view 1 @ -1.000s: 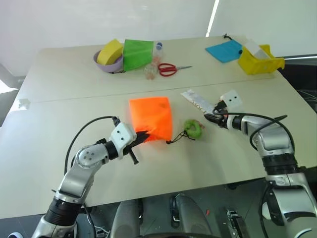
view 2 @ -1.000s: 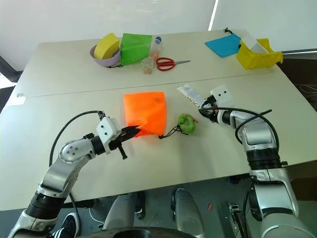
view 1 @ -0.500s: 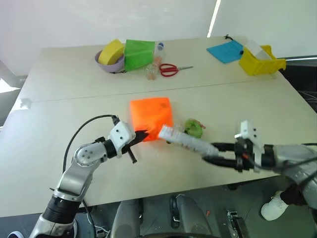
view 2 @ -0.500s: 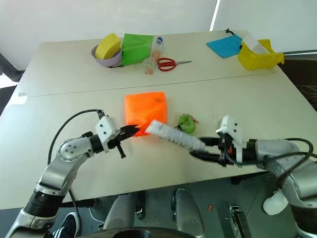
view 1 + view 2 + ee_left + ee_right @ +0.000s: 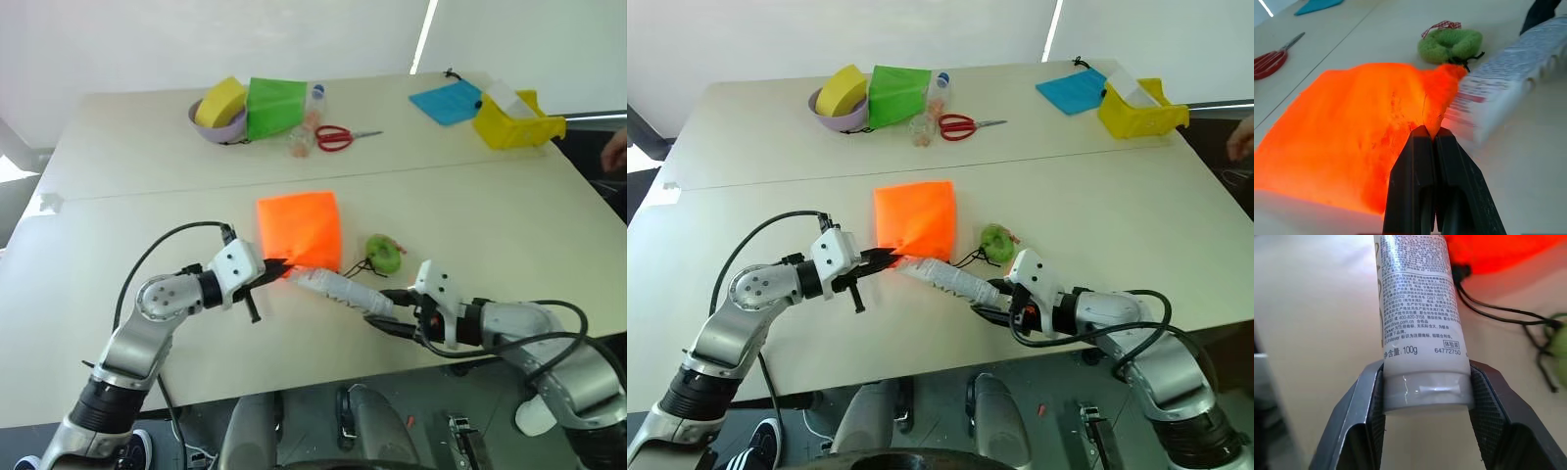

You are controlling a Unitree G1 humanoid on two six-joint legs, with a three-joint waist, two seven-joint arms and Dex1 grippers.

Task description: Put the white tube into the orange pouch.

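The orange pouch (image 5: 299, 225) lies flat at the table's middle. My left gripper (image 5: 277, 265) is shut on its near edge, pinching the fabric up (image 5: 1428, 134). The white tube (image 5: 338, 289) with grey-black print is clamped at its cap end by my right gripper (image 5: 384, 311), whose fingers (image 5: 1369, 401) press both sides of the tube (image 5: 1418, 328). The tube hangs just above the table, its far end at the pouch's pinched edge beside the left fingertips. I cannot tell if that end is inside. The cord's green tuft (image 5: 384, 254) lies right of the pouch.
Along the far side stand a purple bowl (image 5: 230, 132) holding a yellow sponge, a green pouch (image 5: 271, 103), a small clear bottle (image 5: 312, 98), red scissors (image 5: 333, 137), a blue pouch (image 5: 446, 101) and a yellow bin (image 5: 514, 122). A person's hand (image 5: 615, 152) shows at the right edge.
My right gripper carried the tube from the right of the pouch and swung it back and left, bringing its far end to the pouch's near edge. The left gripper kept its pinch.
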